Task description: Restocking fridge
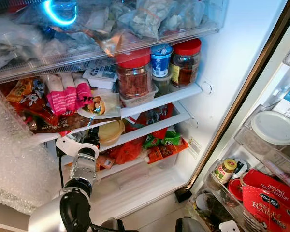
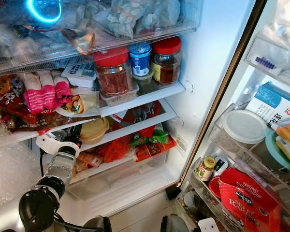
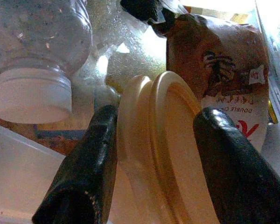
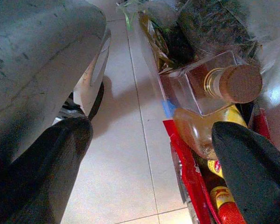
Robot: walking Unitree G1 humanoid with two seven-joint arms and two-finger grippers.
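Left tool [image 3: 151, 163] is closed around the tan tub [image 1: 110, 131], on the middle fridge shelf [image 1: 150, 126] beside the packets. Right tool [image 4: 144, 163] hangs open and empty over the floor. Risk: shelf is crammed, so pulling out could drag the tub off the edge.

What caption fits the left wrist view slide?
Left gripper closed around a tan lidded tub on a fridge shelf.
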